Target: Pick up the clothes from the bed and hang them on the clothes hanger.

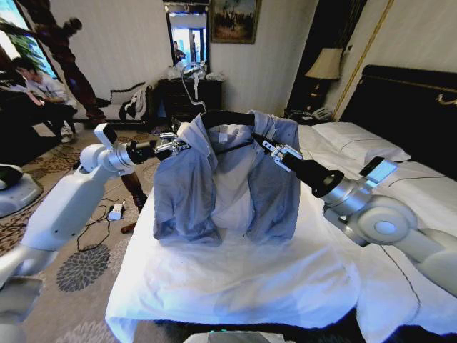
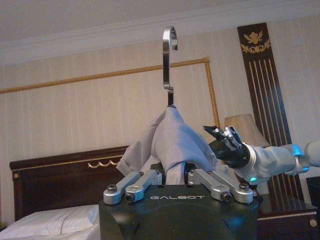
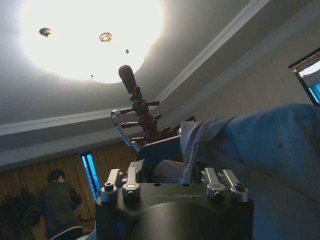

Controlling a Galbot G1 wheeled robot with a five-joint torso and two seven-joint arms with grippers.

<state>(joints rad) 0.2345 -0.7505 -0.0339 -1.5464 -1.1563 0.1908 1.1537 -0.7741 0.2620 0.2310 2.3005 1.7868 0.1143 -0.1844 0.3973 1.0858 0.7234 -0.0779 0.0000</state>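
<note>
I see the shirt draped on the hanger and held up in the air over the foot half of the bed, its hem resting on the white sheet. My left gripper is at the shirt's left shoulder; from the left wrist view its fingers are drawn in around a bunch of fabric, so it has hold of the shirt, with the hanger's silver hook standing straight above. My right gripper is at the other shoulder, and from its wrist camera the fingers sit against the blue cloth, but I cannot tell whether they are clamped on it or just beside it.
</note>
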